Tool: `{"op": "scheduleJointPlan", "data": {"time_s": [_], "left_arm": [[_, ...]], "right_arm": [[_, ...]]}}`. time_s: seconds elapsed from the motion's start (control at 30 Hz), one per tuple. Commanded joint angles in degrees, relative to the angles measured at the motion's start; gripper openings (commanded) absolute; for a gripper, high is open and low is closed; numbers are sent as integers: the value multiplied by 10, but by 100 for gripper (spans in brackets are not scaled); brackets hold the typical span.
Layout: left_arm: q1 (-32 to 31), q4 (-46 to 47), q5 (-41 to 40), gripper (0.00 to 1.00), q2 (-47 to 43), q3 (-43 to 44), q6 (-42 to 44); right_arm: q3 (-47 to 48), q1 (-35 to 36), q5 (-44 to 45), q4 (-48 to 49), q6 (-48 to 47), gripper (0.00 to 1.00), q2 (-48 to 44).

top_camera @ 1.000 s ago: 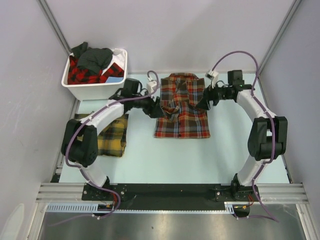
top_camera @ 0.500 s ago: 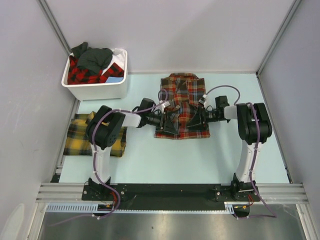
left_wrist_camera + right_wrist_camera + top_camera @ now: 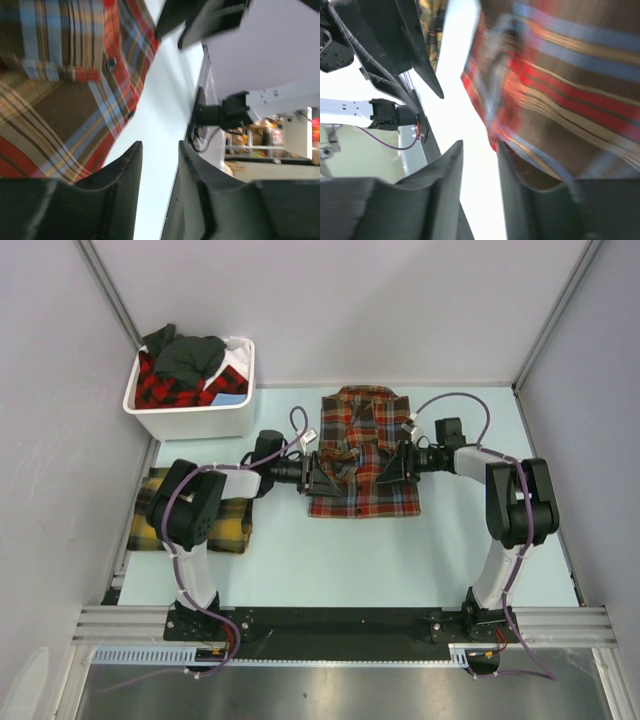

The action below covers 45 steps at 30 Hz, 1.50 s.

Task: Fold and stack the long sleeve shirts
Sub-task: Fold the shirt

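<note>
Where the red-brown shirt lies: the red-brown plaid shirt [image 3: 362, 492] is spread on the pale table [image 3: 300, 560] at centre frame, collar toward the top, its fabric bunched across the middle.
Left gripper: the left gripper [image 3: 326, 473] sits low at the shirt's left edge, pointing right. In the wrist view its fingers [image 3: 125, 175] stand a narrow gap apart with only bare table showing between them, and the plaid hem is just beside the left fingertip.
Right gripper: the right gripper [image 3: 388, 466] sits low at the shirt's right edge, pointing left and facing the other gripper. Its fingers [image 3: 445, 175] are slightly parted with nothing between them; the blurred plaid lies against the outer side of one finger.
Yellow shirt: a yellow-and-dark-green plaid shirt [image 3: 228, 524] lies folded at the left edge of the table, partly under the left arm.
Bin: a white plastic bin [image 3: 190, 422] at upper left holds a red-black plaid garment [image 3: 160, 390] and a dark grey garment [image 3: 190, 355].
</note>
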Motion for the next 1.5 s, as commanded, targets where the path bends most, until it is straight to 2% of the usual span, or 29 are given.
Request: {"op": "scheduleJointPlan", "data": {"time_s": [0.0, 0.13, 0.3, 0.4, 0.63, 0.87, 0.97, 1.07, 1.23, 1.33, 1.37, 1.4, 1.43, 1.47], "left_arm": [[13, 60, -74, 36, -11, 15, -27], [19, 76, -98, 32, 36, 34, -72], [19, 46, -134, 29, 56, 46, -67], [19, 22, -149, 29, 76, 79, -42], [17, 7, -152, 31, 157, 229, -33], [16, 61, -170, 36, 211, 348, -23], [17, 61, -156, 42, 210, 375, -8], [22, 76, -133, 51, 175, 365, 1], [31, 45, -120, 63, 45, 238, 32], [23, 32, -77, 71, -19, 147, 18], [17, 17, -60, 73, -26, 133, 15], [10, -21, -35, 82, -34, 111, 17], [-7, -29, -32, 84, -43, 96, 18], [-16, -30, -32, 87, -58, 79, 17]], "right_arm": [[14, 38, 51, 24, 11, 31, -12], [18, 47, 80, 36, 23, 22, 17], [40, 63, 131, 43, 23, 15, 75], [51, 63, 148, 36, 22, 15, 99], [77, 62, 152, 7, -7, 14, 128], [88, 64, 131, -10, -26, 17, 115], [98, 64, 105, -3, -18, 23, 93], [106, 63, 82, 28, 5, 28, 63], [134, 45, 76, 29, 5, 31, 33], [123, 33, 42, -28, -7, 35, 9], [110, 29, 28, -47, -17, 47, -1], [86, 29, 7, -71, -36, 55, -29], [70, 30, -4, -106, -50, 68, -40], [54, 36, -12, -113, -57, 74, -53]]}}
